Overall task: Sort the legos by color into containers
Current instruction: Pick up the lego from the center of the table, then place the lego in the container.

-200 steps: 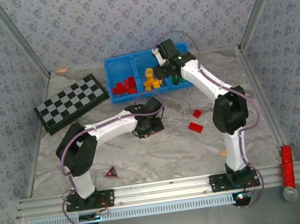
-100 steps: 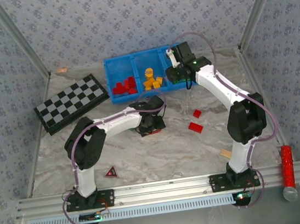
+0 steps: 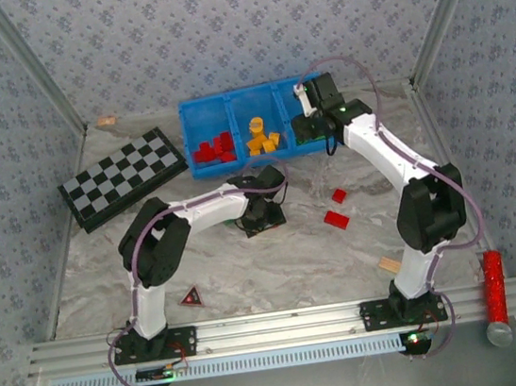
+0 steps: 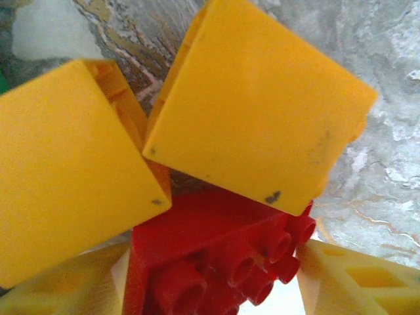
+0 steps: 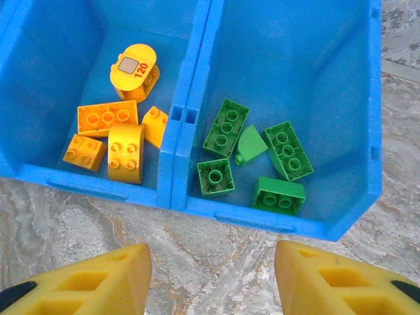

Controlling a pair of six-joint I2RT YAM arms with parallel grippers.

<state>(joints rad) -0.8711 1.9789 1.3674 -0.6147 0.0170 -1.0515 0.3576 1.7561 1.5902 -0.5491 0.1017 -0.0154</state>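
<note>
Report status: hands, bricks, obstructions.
Left hand over red studded plastic brick, grip unclear. Right hand open, empty, at blue three-compartment plastic tray. Two yellow plastic bricks crowd the red one.

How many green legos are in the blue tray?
5 green legos, all in the rightmost compartment of the blue tray: two by the divider, a curved one mid-compartment, one right of it, one at the front wall. None look hidden.
</note>
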